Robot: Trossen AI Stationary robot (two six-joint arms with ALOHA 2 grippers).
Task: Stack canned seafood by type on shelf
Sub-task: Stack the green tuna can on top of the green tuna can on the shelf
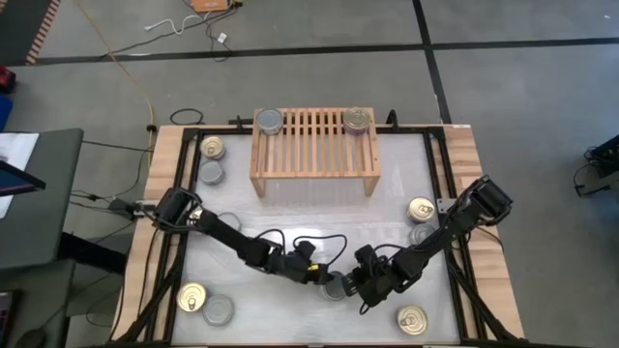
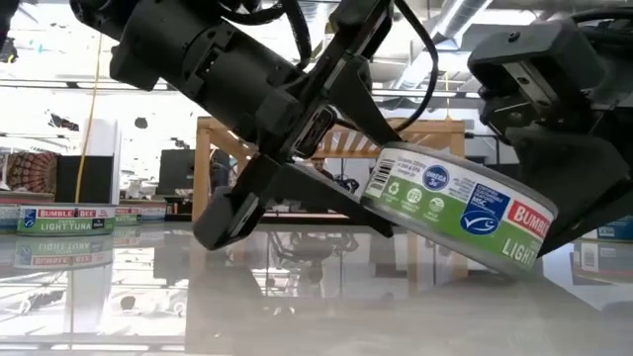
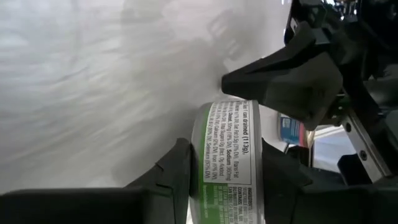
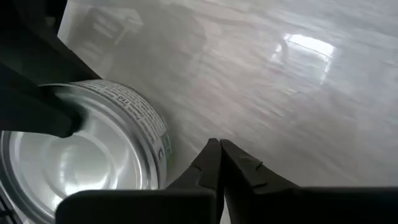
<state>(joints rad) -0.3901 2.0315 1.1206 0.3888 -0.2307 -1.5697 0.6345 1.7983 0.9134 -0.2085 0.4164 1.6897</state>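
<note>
Both arms meet low over the near middle of the counter. The left claw is clamped on a green-labelled tin, one finger on each flat face, as the left wrist view shows. In the low view this tin is tilted, its lower edge at or just above the counter; contact cannot be confirmed. The right claw has its fingertips together, or all but touching, just beside the tin and holding nothing; from above, the claw itself is lost in the cluster of dark parts at the meeting point. The tin's silver face shows in the right wrist view, partly cut off by the frame edge and by a dark finger of the left claw. The shelf stands at the far middle of the counter with a silver-topped tin on its left end and a gold-lidded tin on its right end. Two tins lie far left, two more near left. On the right, a gold-lidded tin has a second one beside it half hidden by the right arm. Another gold-lidded tin sits near right. Labels on the distant tins cannot be read from above.
</note>
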